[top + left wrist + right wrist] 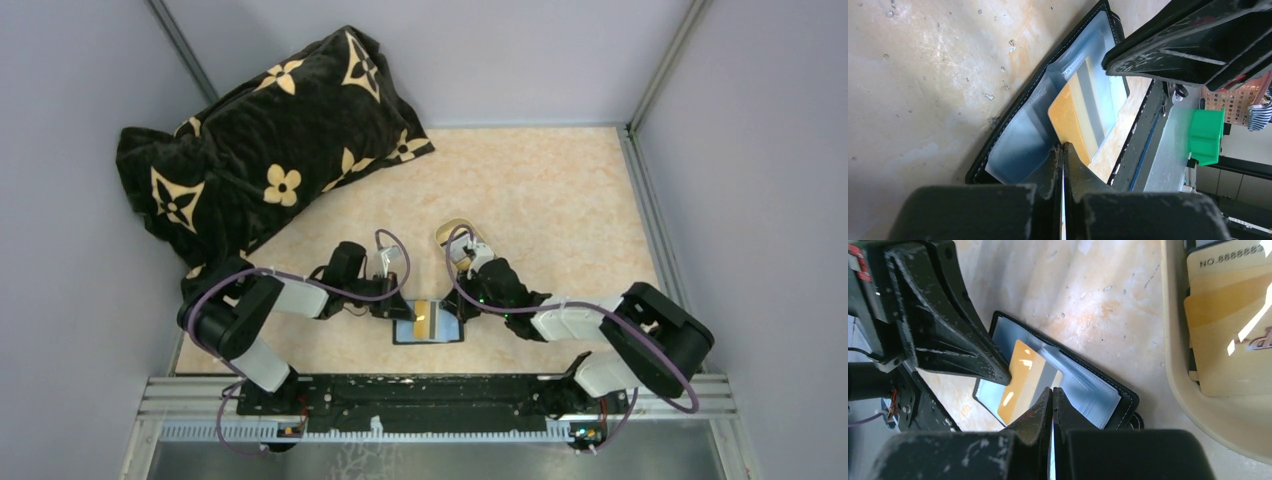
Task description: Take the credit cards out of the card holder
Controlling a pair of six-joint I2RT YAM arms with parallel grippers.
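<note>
My left gripper (pixel 1063 150) and right gripper (pixel 1052 392) are clenched, empty; the orange card (pixel 1068 120) looks thin, stiff, slick; pinch its exposed edge.

— How are the arms held?
— Both are bent at the elbow, and the forearms are brought in low toward the middle from either side.
— And the grippers?
— The left gripper (pixel 1063 149) is seen with its fingers pressed together. The right gripper (pixel 1052 391) is likewise closed. The tips are angled down, near each other.
</note>
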